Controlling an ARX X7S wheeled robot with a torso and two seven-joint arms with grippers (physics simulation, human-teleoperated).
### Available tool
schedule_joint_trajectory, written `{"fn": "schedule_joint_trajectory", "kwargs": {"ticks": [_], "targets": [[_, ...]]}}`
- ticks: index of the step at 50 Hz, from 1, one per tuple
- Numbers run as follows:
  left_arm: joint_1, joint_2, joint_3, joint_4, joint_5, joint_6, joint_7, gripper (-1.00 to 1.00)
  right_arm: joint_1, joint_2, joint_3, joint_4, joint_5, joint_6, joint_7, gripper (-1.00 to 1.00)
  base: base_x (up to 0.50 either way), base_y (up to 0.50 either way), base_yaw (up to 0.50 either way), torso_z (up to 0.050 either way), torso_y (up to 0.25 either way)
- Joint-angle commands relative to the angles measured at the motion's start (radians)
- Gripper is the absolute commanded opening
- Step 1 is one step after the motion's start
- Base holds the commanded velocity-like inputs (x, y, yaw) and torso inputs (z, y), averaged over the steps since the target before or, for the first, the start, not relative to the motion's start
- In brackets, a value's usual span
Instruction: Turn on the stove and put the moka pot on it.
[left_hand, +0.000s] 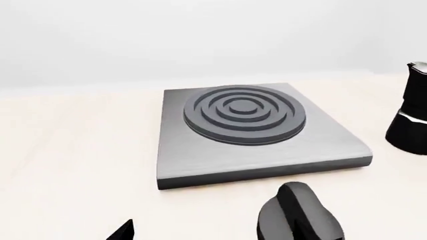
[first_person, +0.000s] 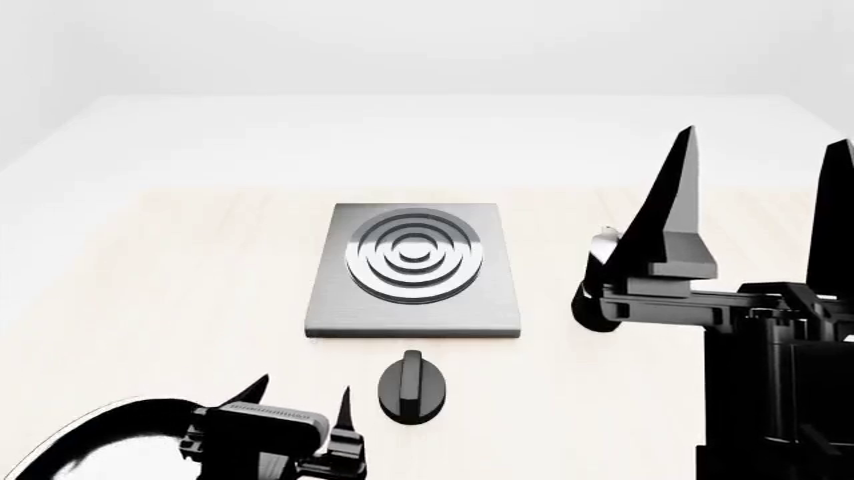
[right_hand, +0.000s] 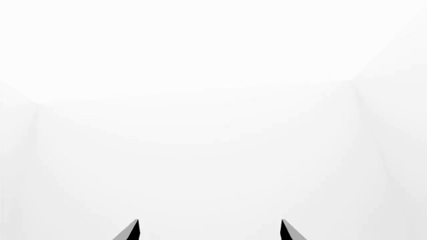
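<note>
A: What is the biggest thing on the table (first_person: 160, 260)?

B: The stove (first_person: 414, 268), a flat grey square plate with raised rings, lying in the middle of the pale wooden top. Both grippers are nearer to the robot than the plate is.

A: And the right gripper (first_person: 757, 190)?

B: It is raised at the right side, its two black fingers pointing up with a wide gap between them. It holds nothing. In the right wrist view only two finger tips show against a white background.

A: Where is the moka pot (first_person: 597, 285)?

B: It stands upright on the table to the right of the stove, apart from it. In the head view the right gripper's body hides most of it, so I cannot tell which way the handle points. Its long axis is vertical.

A: The left gripper (first_person: 304, 400)?

B: Low, near the front edge, fingers spread apart and empty. The knob (first_person: 414, 386) is just beside it on its right, not touching.

A: How does the knob lie?

B: It is round and black, just in front of the stove. Its ridge runs nearly straight towards the plate.
</note>
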Motion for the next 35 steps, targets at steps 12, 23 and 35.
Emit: {"fn": "schedule_joint_trajectory", "kwargs": {"ticks": [12,23,35], "targets": [[-0.063,-0.006,0.112,-0.089,-0.009,0.005,-0.004,1.00,0.006,0.011,-0.012,-0.006,0.007,0.005,0.012,1.00,0.00,0.00,0.00,0.000,0.000],[-0.100,0.001,0.157,-0.127,-0.021,0.010,-0.005,1.00,0.004,0.014,-0.021,-0.002,0.005,-0.003,0.013,1.00,0.00,0.00,0.00,0.000,0.000],[-0.120,0.004,0.181,-0.179,-0.042,0.039,-0.009,1.00,0.008,0.019,-0.023,-0.001,0.010,0.000,0.018,1.00,0.00,0.00,0.00,0.000,0.000]]}}
